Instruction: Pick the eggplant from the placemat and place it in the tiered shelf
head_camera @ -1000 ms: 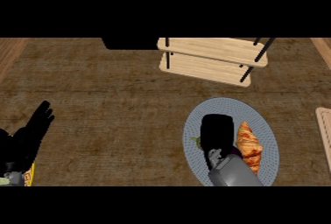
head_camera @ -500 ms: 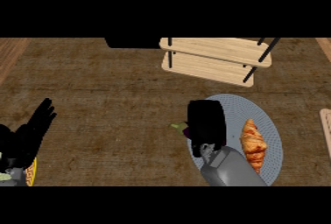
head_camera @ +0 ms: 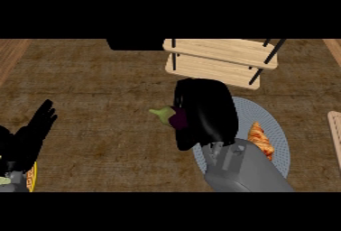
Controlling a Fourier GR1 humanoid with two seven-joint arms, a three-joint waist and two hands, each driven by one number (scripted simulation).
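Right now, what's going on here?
The right robot hand is curled round the eggplant; only its green stem and a bit of purple show at the hand's left side. The hand sits over the left edge of the round grey placemat, just short of the wooden tiered shelf, so the eggplant is not on the shelf yet. A croissant lies on the placemat. The left robot hand rests open at the view's left edge.

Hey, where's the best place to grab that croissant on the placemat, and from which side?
Pinch the croissant across its thicker middle, coming straight down from above: it lies flat on the placemat, long axis running away from the robot, ends tapering.
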